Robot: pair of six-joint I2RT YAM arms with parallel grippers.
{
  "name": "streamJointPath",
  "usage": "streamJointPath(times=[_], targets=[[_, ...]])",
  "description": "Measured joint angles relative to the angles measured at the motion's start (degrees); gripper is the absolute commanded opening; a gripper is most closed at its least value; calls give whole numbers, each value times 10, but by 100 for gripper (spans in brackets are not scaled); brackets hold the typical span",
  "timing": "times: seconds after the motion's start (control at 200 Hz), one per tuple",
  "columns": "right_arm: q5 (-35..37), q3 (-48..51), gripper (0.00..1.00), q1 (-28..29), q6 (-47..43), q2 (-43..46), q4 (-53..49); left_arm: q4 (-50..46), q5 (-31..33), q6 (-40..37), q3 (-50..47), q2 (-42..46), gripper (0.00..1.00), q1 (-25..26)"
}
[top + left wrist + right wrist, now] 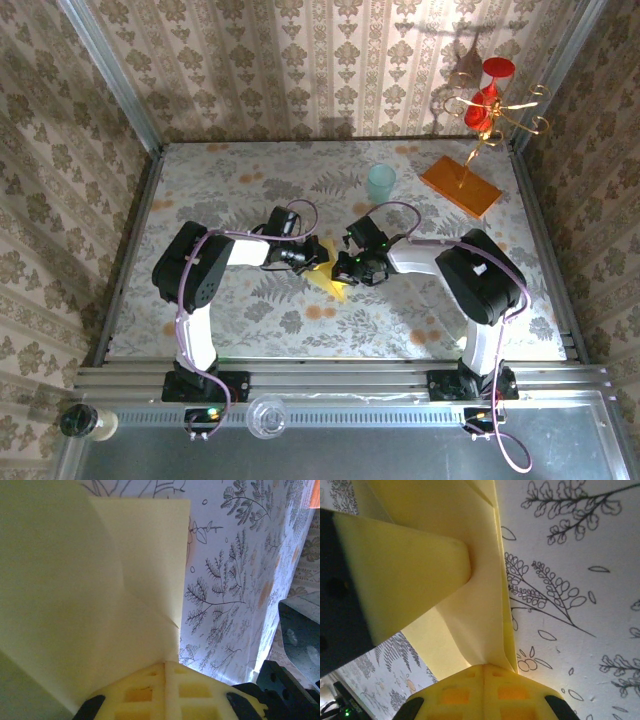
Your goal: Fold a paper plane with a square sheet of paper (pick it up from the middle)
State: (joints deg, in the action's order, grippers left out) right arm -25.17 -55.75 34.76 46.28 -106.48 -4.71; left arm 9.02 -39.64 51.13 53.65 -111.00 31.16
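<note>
Yellow paper plane — apparently pinched by left hand and right hand.

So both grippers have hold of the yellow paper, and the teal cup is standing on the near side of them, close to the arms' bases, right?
Not quite. The teal cup stands on the far side of the grippers, not the near side, as the top external view shows. The rest holds: the left gripper and the right gripper both have hold of the yellow paper.
</note>
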Motion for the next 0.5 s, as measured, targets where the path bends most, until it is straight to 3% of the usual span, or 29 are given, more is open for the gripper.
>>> streamJointPath(times=[0.495], targets=[[-7, 7, 1, -2, 2, 0, 11, -59, 37, -15, 14, 29, 4, 10]])
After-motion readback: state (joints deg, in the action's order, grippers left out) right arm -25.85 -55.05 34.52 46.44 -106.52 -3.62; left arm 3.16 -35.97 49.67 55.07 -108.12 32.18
